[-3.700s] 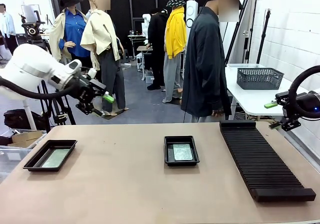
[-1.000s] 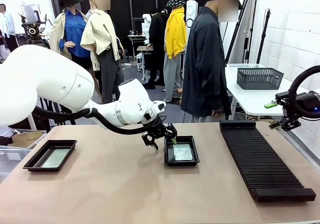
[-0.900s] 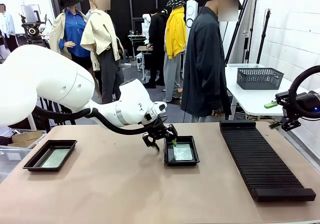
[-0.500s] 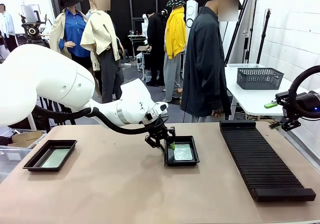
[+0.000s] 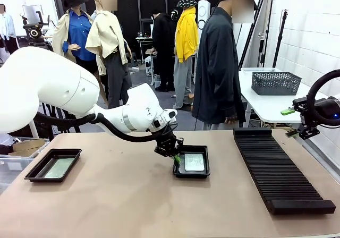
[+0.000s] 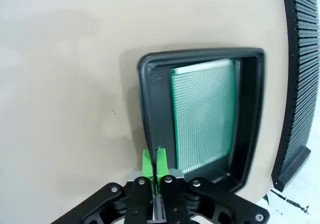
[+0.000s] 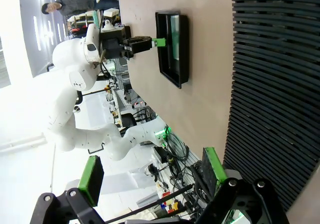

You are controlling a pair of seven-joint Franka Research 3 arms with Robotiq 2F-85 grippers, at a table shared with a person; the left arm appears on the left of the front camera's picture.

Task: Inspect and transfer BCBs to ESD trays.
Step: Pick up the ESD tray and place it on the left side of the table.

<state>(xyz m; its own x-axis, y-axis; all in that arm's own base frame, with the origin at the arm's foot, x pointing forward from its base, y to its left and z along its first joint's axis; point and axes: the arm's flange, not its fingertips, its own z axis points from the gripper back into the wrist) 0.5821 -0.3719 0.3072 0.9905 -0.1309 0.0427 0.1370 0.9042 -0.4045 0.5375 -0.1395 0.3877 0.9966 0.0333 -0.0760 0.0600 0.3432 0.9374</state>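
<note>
Swinging in from the table's left edge, the robot's left arm has crossed to the middle tray [image 5: 192,162], and its left hand [image 5: 176,160], spread wide a second ago, is now clenched on that tray's near-left rim, green pads pressed together with the black lip between them. Inside the tray lies a green board [image 5: 194,161], flat on the floor, apart from the pads and just to their right in the front view; the wrist view shows the board's [image 6: 204,113] long axis running straight away from the fingers [image 6: 147,163], parallel to the gripped rim. A second tray [image 5: 53,164] holding another board [image 5: 58,168] sits well apart near the table's left edge. The right hand [image 5: 293,122] hangs released beyond the table's right side, past the long ribbed rack [image 5: 279,172], so the left arm is much the nearer to the work. The pale brown table [image 5: 133,206] is smooth and bare around the trays. A person [image 5: 218,62] in a dark coat stands at the far side; behind, a white side table carries a mesh basket [image 5: 276,82].
</note>
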